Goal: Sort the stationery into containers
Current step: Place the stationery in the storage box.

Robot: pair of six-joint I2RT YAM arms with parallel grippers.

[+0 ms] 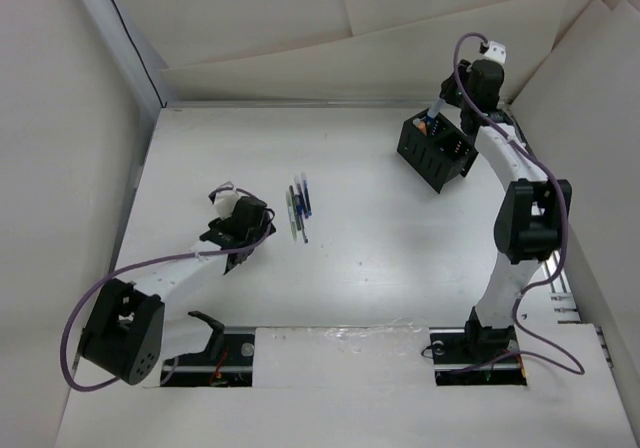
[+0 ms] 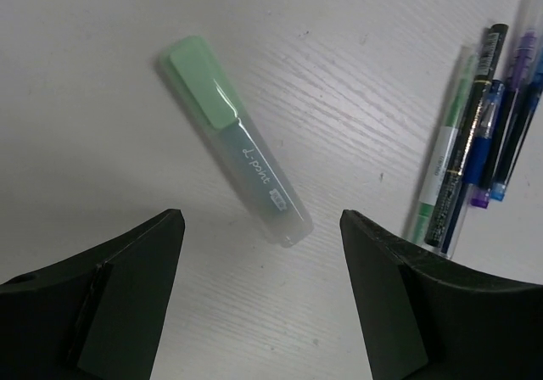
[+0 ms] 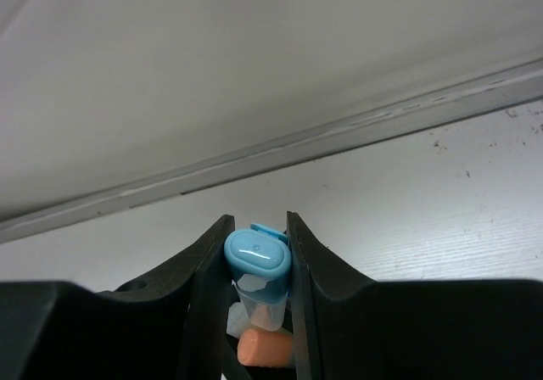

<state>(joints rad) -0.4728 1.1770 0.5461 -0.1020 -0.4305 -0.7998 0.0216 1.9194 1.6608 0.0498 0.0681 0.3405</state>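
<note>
From my remote station, the left pincer [image 2: 259, 253] hung released over the white, faintly grained desk [image 1: 360, 268], its two matte black fingers [image 2: 127, 287] spread wide. Between them, a little beyond the tips, lay a green highlighter [image 2: 237, 142]. It was a flat, rounded stick with a pale green cap and a frosted, see-through barrel bearing small print. Its long axis ran on a slant in the left wrist view, with the cap toward the upper left and the butt end toward the lower right, nearest the pincer. Bare desk surrounded it on all sides.

Off to its right, apart from it, a bunch of thin pens [image 2: 471, 151] lay side by side and nearly parallel, with blue, dark and clear barrels. From above they ran roughly near to far at the middle of the desk.

At the far right the right pincer [image 3: 257, 227] was clenched on a blue-capped marker [image 3: 257, 257]. Its glossy oval cap faced the wrist camera and its clear barrel pointed down and away. A smooth orange piece [image 3: 265, 348] showed just below it. The pincer hovered at the black slotted organizer [image 1: 437, 148], which sat askew to the desk edges, close to the back wall panels. I could not tell which compartment lay beneath the marker. A wide stretch of open desk separated the organizer from the pens.
</note>
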